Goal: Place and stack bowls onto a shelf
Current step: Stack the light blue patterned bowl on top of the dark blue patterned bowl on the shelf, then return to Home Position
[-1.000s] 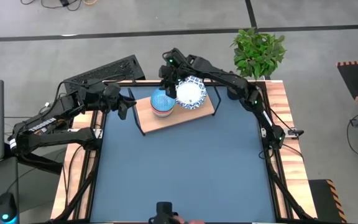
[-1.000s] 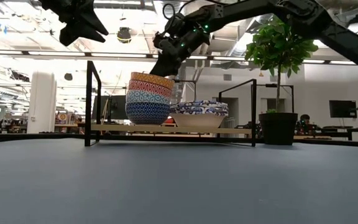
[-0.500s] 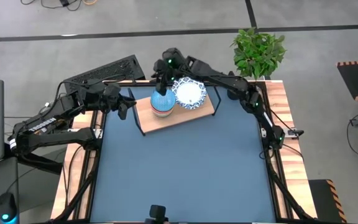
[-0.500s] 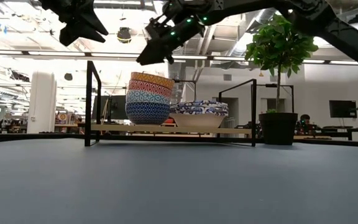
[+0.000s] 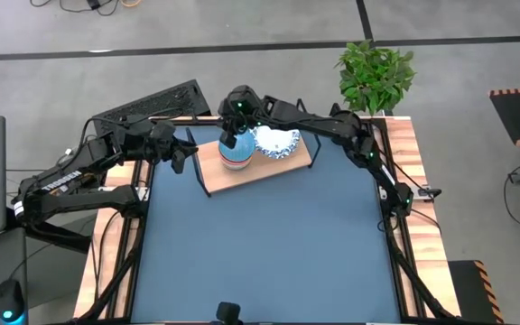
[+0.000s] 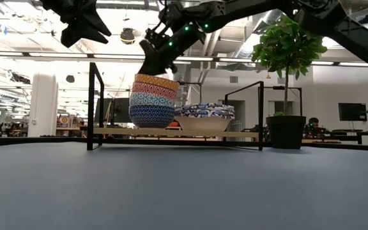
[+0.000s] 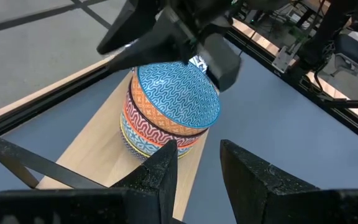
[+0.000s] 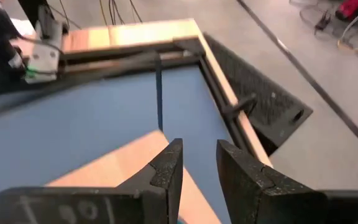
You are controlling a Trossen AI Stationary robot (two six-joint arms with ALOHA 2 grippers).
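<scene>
A stack of small patterned bowls [image 5: 235, 153] [image 6: 153, 101] with a light blue bowl on top [image 7: 178, 93] stands on the left part of the light-wood shelf [image 5: 269, 169] [image 6: 171, 132]. Stacked white bowls with blue rims [image 5: 281, 143] [image 6: 204, 117] sit on the shelf beside it. My right gripper [image 6: 147, 65] [image 8: 194, 155] is open and empty, close above the stack's top rim; it also shows in the left wrist view [image 7: 120, 40]. My left gripper [image 5: 181, 153] [image 7: 197, 155] is open and empty, in the air left of the shelf.
A potted plant [image 5: 376, 77] [image 6: 286, 76] stands at the table's far right corner. A black box [image 5: 152, 106] lies beyond the far left corner. The shelf's black wire frame [image 6: 96, 105] rises at its ends. The blue tabletop [image 5: 269, 244] stretches out near of the shelf.
My right gripper has risen from the right rim of the small-bowl stack, gone toward the table's left over the stack, and come down a little above its left rim. The bowls have stayed still.
</scene>
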